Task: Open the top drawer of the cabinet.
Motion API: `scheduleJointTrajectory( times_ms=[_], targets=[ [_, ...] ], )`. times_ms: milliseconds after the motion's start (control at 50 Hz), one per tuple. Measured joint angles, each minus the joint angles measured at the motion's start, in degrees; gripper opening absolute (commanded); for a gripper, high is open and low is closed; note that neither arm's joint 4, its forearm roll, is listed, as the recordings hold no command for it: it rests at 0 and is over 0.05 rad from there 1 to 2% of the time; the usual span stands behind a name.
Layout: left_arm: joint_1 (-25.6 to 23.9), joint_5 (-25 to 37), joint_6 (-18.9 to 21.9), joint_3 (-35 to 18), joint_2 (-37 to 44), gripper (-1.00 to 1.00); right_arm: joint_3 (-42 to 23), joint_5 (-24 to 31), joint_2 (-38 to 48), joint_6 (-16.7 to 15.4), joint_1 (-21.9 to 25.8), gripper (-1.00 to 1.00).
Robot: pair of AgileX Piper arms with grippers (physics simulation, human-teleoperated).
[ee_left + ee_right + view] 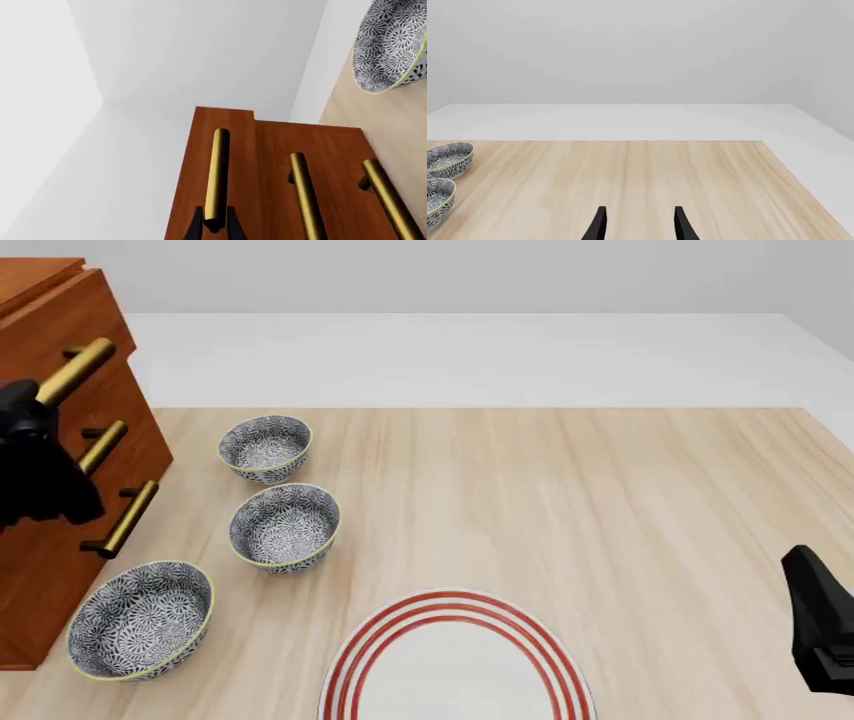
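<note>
Where the cabinet [60,430] stands at the far left of the desk [561,500], we see the top drawer [223,145] as its uppermost one, sticking out slightly past the two lower fronts in the left wrist view. Its brass handle [217,175] runs between the two fingers of the left claw [213,227], which we see clamped around the bar's near end, fingers touching it on both sides. In the front view the left arm's black body [34,465] sits against the cabinet front, covering part of the top handle. The middle handle [307,195] and lowest handle [390,197] sit beside it, untouched. We count three patterned bowls lined up just beside the cabinet: a far bowl [266,447], a middle bowl [284,527] and a near bowl [140,620], the near one close to the cabinet's base. A red-ringed plate [454,665] lies at the near desk edge, well apart from the cabinet. The right claw [638,225] hangs over bare desk at the right side, fingers spread apart and holding nothing.
</note>
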Motion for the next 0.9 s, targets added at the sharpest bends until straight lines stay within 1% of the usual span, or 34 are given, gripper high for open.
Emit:
scheduleJointTrajectory(
  times_ms=[900],
  targets=[
    [-4.64,3.08,0.42,0.44,-2.63,-1.0,0.0,0.0,0.0,0.0,0.0,1.0]
  ],
)
